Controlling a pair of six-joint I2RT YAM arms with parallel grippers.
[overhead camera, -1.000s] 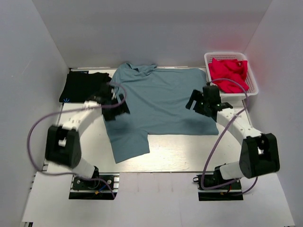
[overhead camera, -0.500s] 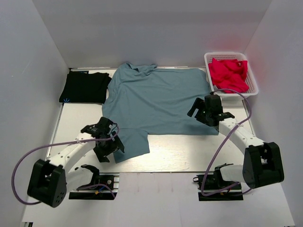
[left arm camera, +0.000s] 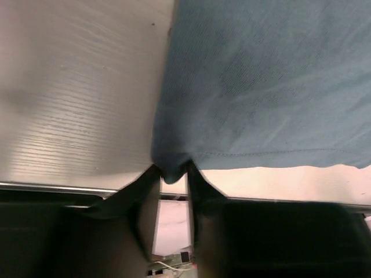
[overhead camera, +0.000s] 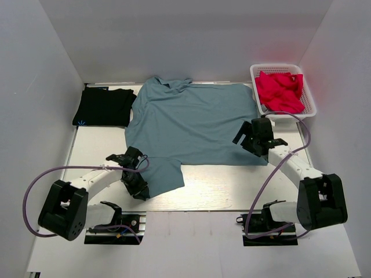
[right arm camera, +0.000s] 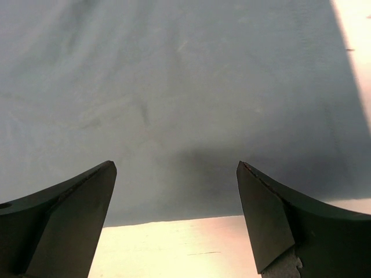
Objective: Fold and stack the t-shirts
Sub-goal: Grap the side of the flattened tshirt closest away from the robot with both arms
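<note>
Blue-grey cloth covers the middle of the bench (overhead camera: 214, 188) in the top view. This is the blue-grey t-shirt (overhead camera: 191, 121), spread out flat. Left of it sits the black t-shirt (overhead camera: 104, 106), already folded. Right of it, at the far corner, a white basket (overhead camera: 311, 103) holds bunched red cloth (overhead camera: 279, 90). The left fingers (overhead camera: 139, 188) are at the shirt's near left corner. The right fingers (overhead camera: 248, 133) hang over its near right edge.

In the left wrist view, the left fingers (left arm camera: 145, 200) are clamped on a corner of the blue-grey t-shirt (left arm camera: 261, 87). It looks soft, light and floppy, so corners and hems are the best places to hold.

In the right wrist view, the right fingers (right arm camera: 69, 202) are wide apart above the blue-grey t-shirt (right arm camera: 174, 104) and hold nothing.
</note>
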